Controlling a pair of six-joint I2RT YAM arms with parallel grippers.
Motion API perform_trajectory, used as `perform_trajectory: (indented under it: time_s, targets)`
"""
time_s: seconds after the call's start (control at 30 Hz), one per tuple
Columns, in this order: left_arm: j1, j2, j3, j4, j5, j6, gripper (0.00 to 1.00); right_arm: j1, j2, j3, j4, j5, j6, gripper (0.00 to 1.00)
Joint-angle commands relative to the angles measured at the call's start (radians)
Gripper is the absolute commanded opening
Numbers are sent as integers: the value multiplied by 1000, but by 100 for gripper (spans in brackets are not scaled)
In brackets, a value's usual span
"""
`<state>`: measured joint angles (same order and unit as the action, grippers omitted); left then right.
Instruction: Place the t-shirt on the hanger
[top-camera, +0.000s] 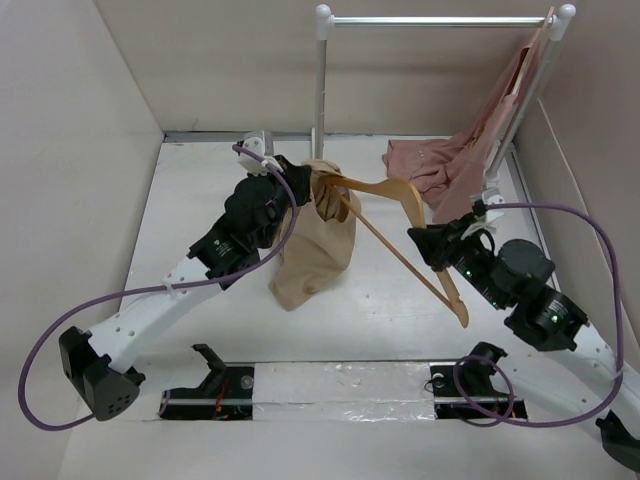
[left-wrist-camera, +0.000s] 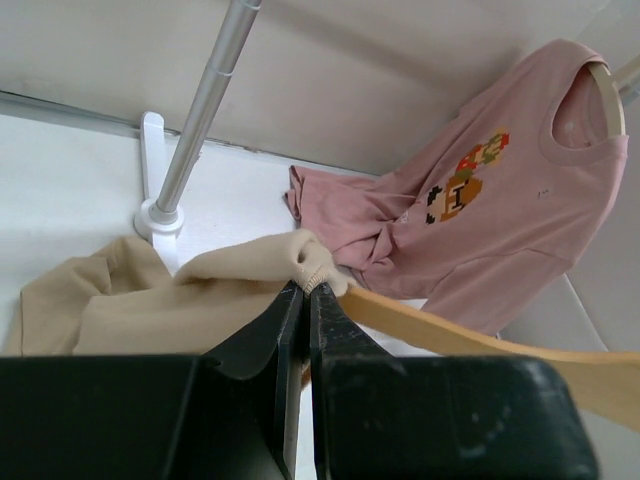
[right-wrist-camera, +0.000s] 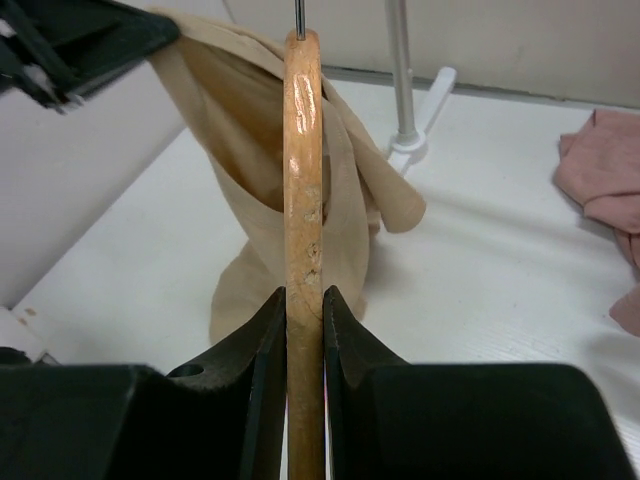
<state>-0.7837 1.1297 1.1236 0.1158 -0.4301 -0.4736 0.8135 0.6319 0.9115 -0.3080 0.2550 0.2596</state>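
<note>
The step in hand looks like threading the hanger (top-camera: 385, 187) into the neck of the t-shirt (top-camera: 320, 250). The far end of the hanger is poking into the collar, with tan cloth draping on both sides of the wood, while the rest of the shirt is hanging below that end and its hem is reaching the worktop (top-camera: 190, 200).

To do this well, the hanger probably needs holding steady and level while the collar is being drawn along the wooden arm toward the hook, so the first shoulder seats fully. The neck opening is bunching at the hanger's tip, so a slow pull is likely safer than a quick one, or the cloth could slip off. The pink garment (top-camera: 430, 165) is hanging beyond the hanger, from the rail's right end, and should be left alone.

The left fingers (left-wrist-camera: 265, 340) are pressing together on the ribbed collar edge, right beside the hanger's far end. The right fingers (right-wrist-camera: 262, 350) are clamping the hanger's wooden arm between them, only slightly apart, at the end nearer the robot.
</note>
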Motion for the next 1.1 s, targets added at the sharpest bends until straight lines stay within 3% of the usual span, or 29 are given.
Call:
perform_trajectory:
  time_s: [0.0, 0.3, 0.43, 0.57, 0.73, 0.9, 1.07]
  targets:
    - [-11, 7, 39, 73, -22, 4, 0, 6, -73, 89, 67, -36, -14, 0]
    - [-11, -4, 8, 133, 161, -10, 0, 6, 32, 66, 182, -77, -14, 0]
    - [-11, -2, 25, 108, 130, 7, 0, 16, 74, 67, 190, -134, -7, 0]
    - [-11, -1, 59, 52, 38, 35, 0, 16, -74, 58, 77, -65, -5, 0]
    - [23, 34, 71, 39, 68, 12, 0, 16, -219, 81, -72, -14, 16, 0]
    - [23, 48, 82, 56, 68, 15, 0, 16, -207, 69, -109, -124, 35, 0]
    - [23, 36, 61, 84, 99, 4, 0, 16, -186, 27, -60, -105, 24, 0]
